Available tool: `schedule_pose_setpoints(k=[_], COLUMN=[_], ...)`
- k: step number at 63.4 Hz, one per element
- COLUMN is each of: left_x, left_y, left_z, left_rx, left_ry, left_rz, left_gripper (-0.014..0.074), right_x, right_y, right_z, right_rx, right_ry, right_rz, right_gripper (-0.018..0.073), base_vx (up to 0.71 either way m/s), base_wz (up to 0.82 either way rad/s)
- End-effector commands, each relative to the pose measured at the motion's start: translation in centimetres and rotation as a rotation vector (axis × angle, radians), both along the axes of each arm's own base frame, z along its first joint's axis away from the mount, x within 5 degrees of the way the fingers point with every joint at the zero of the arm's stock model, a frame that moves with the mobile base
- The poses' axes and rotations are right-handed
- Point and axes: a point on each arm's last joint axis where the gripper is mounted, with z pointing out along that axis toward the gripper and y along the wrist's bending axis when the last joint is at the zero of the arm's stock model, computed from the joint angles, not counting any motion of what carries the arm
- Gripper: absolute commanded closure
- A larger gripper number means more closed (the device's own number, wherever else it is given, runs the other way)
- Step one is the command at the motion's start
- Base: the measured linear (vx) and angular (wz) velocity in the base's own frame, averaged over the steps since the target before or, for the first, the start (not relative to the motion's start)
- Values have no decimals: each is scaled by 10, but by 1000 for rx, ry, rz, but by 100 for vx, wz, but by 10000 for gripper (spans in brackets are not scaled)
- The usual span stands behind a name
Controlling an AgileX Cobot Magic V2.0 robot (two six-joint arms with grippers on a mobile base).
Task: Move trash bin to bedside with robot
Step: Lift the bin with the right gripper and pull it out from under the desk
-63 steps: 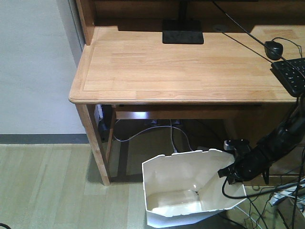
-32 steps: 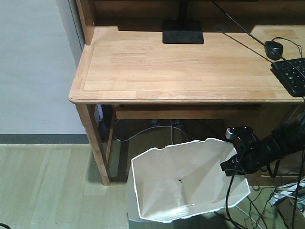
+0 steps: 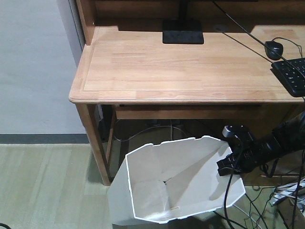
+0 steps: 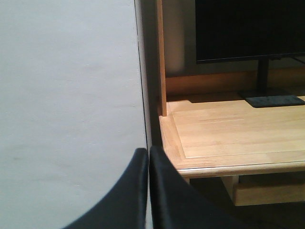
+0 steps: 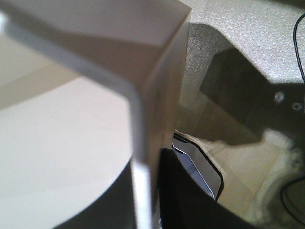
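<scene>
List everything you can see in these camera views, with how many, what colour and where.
trash bin: one, white, tilted, below the desk's front edge
desk: one, light wood, beside the wall
monitor: one, black, at the desk's back
keyboard: one, black, desk's right edge
mouse: one, black, behind the keyboard
cables: several, black and white, tangled on the floor at lower right
left gripper: one, black, shut and empty, facing the wall by the desk corner
right gripper: one, black, clamped on the trash bin's rim
</scene>
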Motion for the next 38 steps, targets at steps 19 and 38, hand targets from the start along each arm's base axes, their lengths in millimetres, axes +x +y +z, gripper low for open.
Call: schedule_pose_setpoints(k=[19, 38], left_x=[-1, -1], left_y=[-1, -1], left_z=[4, 4], left_rx=[-23, -23], left_ry=[-77, -77], left_rz=[-9, -9], left_gripper=[603, 603], right_x=[6, 6], right_y=[13, 13], right_z=[31, 31], right_rx=[183, 183], right_ry=[-25, -25], right_rz=[-6, -6], right_gripper=[564, 564], base_vx=[0, -4], base_wz=[0, 12])
